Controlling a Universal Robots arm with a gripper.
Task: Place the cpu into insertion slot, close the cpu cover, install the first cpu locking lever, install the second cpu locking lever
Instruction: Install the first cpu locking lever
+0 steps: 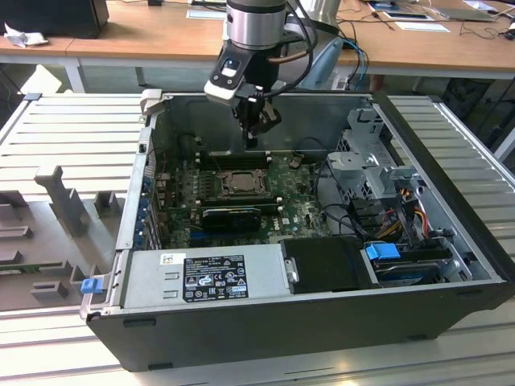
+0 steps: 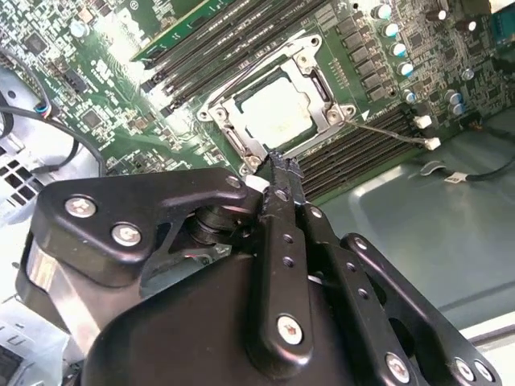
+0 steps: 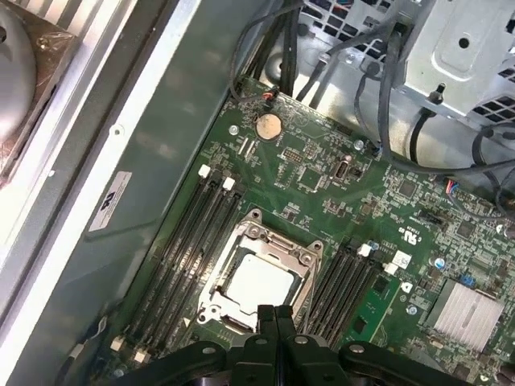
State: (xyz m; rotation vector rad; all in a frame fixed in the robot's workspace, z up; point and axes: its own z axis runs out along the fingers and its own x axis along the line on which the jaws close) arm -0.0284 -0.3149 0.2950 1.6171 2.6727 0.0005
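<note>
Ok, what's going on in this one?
A single robot arm is reaching into an open computer case lying on its side. The cpu sits in the insertion slot on the motherboard, and the cpu cover lies flat around it. The claw hangs over the socket's edge, shut and holding nothing.

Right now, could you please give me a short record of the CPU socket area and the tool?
cpu: lying flat in the insertion slot, pale face showing
cpu cover: down, framing the cpu
latching: cannot tell
tool: shut, over the cover's edge; contact cannot be told
setting: motherboard inside an open computer case
</note>
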